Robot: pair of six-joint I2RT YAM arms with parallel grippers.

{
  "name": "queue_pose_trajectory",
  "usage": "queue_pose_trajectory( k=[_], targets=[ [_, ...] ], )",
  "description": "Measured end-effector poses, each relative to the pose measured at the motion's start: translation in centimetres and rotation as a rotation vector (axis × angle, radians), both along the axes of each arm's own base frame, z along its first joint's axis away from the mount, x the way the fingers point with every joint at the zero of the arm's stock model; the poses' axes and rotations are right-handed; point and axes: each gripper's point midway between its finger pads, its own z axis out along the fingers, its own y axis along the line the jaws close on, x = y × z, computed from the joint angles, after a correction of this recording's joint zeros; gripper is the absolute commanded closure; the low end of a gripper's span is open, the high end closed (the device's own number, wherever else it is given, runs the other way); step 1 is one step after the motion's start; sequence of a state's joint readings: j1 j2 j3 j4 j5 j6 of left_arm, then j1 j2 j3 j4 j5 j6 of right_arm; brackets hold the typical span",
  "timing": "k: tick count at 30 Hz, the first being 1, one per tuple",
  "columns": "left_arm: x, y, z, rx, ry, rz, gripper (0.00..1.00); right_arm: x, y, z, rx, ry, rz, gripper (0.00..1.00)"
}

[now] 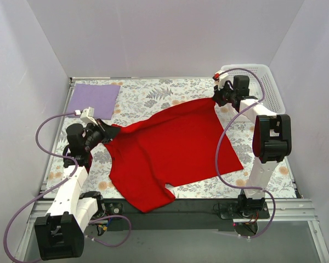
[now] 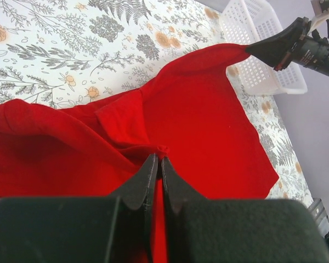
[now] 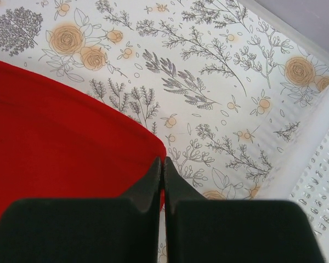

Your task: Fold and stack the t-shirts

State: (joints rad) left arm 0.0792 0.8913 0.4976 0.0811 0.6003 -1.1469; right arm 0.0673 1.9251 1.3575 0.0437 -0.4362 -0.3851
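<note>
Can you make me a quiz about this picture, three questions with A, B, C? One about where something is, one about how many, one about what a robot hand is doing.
1. Where does the lavender t-shirt lie?
A. far left corner of the table
B. at the near edge
C. under the red one

2. How many t-shirts are on the table?
A. one
B. two
C. five

3. How are the left gripper fingers?
A. wide open
B. shut on cloth
C. touching nothing

Answers:
1 A: the top view shows it flat in that corner.
2 B: only the lavender one and the red t-shirt show.
3 B: the left wrist view shows them pinching a red fold, as the right gripper pinches the far edge.
</note>
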Motion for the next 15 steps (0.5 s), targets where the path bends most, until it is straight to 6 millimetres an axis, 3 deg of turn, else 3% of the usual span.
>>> queue_pose_trajectory(
  k=[8,15],
  targets=[
    [-1.0,-0.7,-0.2,-0.021,0.034,-0.019,1.0,-0.6,-0.5,-1.1,-0.028,0.017,-0.01,0.99],
    [-2.2,-1.5,-0.7,-0.047,0.092,-0.042,1.0,-0.6,-0.8,-0.8,-0.043,0.01,-0.02,0.99]
  ],
)
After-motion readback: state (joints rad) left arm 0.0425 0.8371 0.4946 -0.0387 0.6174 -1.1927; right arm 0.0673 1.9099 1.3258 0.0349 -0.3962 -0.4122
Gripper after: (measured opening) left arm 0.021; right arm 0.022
